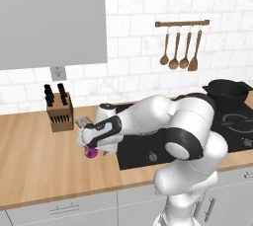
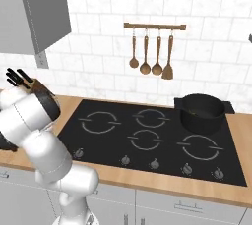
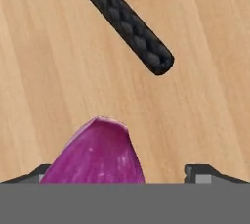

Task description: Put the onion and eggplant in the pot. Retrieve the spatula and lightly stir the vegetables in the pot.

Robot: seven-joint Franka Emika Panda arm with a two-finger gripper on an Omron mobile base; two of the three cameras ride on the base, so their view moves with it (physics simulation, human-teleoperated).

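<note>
Between spread fingers [image 3: 124,174], onion [image 3: 95,154]

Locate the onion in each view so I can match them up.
Left base view: onion on the wood counter, lower left of centre, under the arm's hand.
Right base view: likely hidden behind the arm at the left edge.
Hand view: bottom centre, between the open claw tips.
Shared landmark: knife block, back left in both base views.
</note>
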